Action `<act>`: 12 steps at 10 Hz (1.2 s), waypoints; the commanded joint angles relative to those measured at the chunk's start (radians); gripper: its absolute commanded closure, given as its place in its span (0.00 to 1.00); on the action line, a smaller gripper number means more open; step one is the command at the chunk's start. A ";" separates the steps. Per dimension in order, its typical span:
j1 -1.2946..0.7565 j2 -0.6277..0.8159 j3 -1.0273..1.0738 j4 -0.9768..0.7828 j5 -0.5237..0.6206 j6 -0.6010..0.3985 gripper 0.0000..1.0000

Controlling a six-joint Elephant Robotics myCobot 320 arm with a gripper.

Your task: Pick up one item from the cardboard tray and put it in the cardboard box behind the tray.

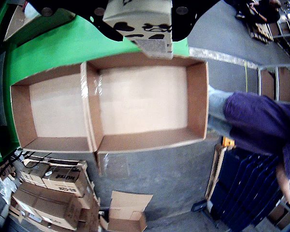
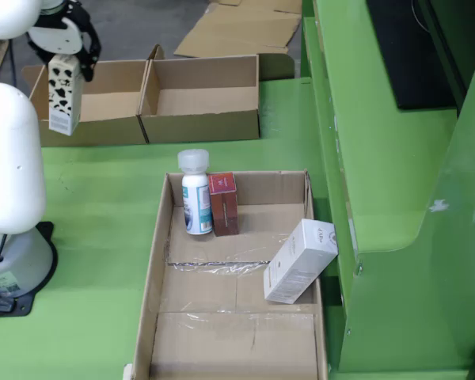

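The tool point(image 2: 63, 47) hangs over the far left part of the green bench point(image 2: 103, 206) in the still view, closed on a tall white carton with black blotches point(image 2: 64, 93). The carton hangs upright in the air, its lower end in front of the near wall of the left-hand cardboard box point(image 2: 91, 107). In the view from the tool, the same carton point(image 1: 142, 24) fills the top middle of the picture, gripped between dark fingers point(image 1: 193, 17), and both boxes lie open below it.

Two open boxes stand side by side, touching, along the far edge of the bench; the right-hand box point(image 2: 202, 99) is the larger in the tool's view. Both look bare inside.

The cardboard tray point(image 2: 154, 269) sits nearer the front edge of the bench, close to the raised green side on the right in the still view. At its far end a white bottle with a white cap point(image 2: 195, 198) stands upright, and a dark red box point(image 2: 223, 204) stands touching it on the right. A white box point(image 2: 299, 261) leans tilted against the tray's right wall, well apart from those two.

The arm's white base point(image 2: 12, 237) stands at the left edge of the bench.
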State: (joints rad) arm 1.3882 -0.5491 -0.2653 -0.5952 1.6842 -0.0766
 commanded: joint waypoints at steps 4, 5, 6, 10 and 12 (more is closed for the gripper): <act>-0.096 -0.362 0.265 0.206 -0.016 -0.036 1.00; -0.096 -0.362 0.265 0.206 -0.016 -0.036 1.00; -0.085 -0.371 0.265 0.263 -0.039 -0.025 1.00; -0.066 -0.422 0.265 0.446 -0.090 -0.015 1.00; -0.046 -0.430 0.265 0.475 -0.107 0.004 1.00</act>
State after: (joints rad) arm 1.3175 -1.0078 -0.0305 -0.1763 1.5907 -0.0859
